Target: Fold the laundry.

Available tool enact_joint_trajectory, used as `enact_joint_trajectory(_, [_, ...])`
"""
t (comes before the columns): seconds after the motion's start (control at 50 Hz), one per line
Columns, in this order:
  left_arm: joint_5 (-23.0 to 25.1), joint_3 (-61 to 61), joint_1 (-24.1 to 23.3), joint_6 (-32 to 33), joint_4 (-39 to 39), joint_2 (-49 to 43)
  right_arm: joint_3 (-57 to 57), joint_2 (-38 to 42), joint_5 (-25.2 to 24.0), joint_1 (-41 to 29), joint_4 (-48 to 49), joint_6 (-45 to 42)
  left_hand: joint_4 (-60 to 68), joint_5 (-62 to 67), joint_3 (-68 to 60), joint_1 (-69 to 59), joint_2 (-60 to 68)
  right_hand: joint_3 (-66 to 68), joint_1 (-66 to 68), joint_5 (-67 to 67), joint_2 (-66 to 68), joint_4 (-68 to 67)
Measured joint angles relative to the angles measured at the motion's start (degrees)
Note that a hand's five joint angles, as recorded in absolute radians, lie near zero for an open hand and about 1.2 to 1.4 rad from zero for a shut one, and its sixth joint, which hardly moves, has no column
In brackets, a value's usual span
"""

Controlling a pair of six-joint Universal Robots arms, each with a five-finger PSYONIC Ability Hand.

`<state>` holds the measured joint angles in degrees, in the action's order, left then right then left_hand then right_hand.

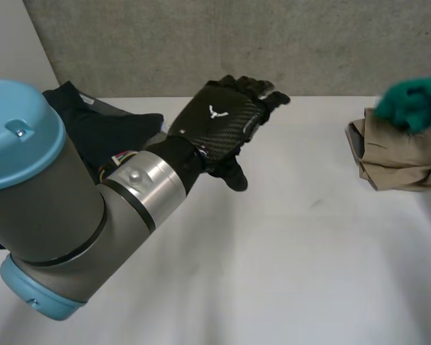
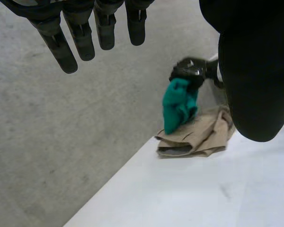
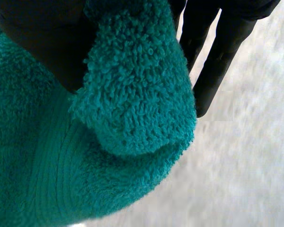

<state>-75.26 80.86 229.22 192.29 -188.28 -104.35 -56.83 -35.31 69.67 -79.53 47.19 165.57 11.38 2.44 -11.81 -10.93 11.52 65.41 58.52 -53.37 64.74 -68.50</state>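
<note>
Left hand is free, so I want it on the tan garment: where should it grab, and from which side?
Probably the tan garment's layered edge facing the table's middle, approached low from that bare side by the left hand. The folds stack and gape there, giving something to pinch; the teal towel in the right hand hangs over its far part.

My left hand (image 1: 223, 118) is a black shell of carbon-fibre weave with a small white mark (image 1: 217, 111) on its back and slim black fingers (image 2: 80, 40). Behind it sits a polished silver wrist ring (image 1: 140, 180), then my thick grey left arm (image 1: 50, 215) under a light-blue cap (image 1: 29, 154) bearing a small screw (image 1: 18, 130). My right hand (image 2: 191, 70) is black too.
</note>
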Motion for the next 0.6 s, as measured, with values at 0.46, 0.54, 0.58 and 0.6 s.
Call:
enact_joint_trajectory(0.46, [1.52, 0.45, -0.39, -0.09, 0.2, -1.16, -4.27, 4.43, -12.34, 7.64, -12.1, -10.17, 0.0, 0.0, 0.0, 0.0, 0.0, -25.58, -23.1, 23.23, -25.67, 27.82])
enact_joint_trajectory(0.54, [1.49, 0.44, -0.53, 0.0, 0.2, -1.28, -6.76, 1.62, -11.46, 8.1, -12.25, -11.08, 0.0, 0.0, 0.0, 0.0, 0.0, -51.86, -45.13, 47.04, -51.52, 54.59])
enact_joint_trajectory(0.58, [1.47, 0.44, -0.6, 0.04, 0.19, -1.34, -8.05, -0.12, -10.84, 8.74, -12.58, -11.17, 0.0, 0.0, 0.0, 0.0, 0.0, -53.31, -45.58, 49.02, -52.65, 56.27])
enact_joint_trajectory(0.6, [1.47, 0.44, -0.63, 0.05, 0.2, -1.36, -8.65, -1.06, -10.5, 9.13, -12.82, -11.2, 0.0, 0.0, 0.0, 0.0, 0.0, -53.53, -45.58, 49.76, -52.65, 56.55])
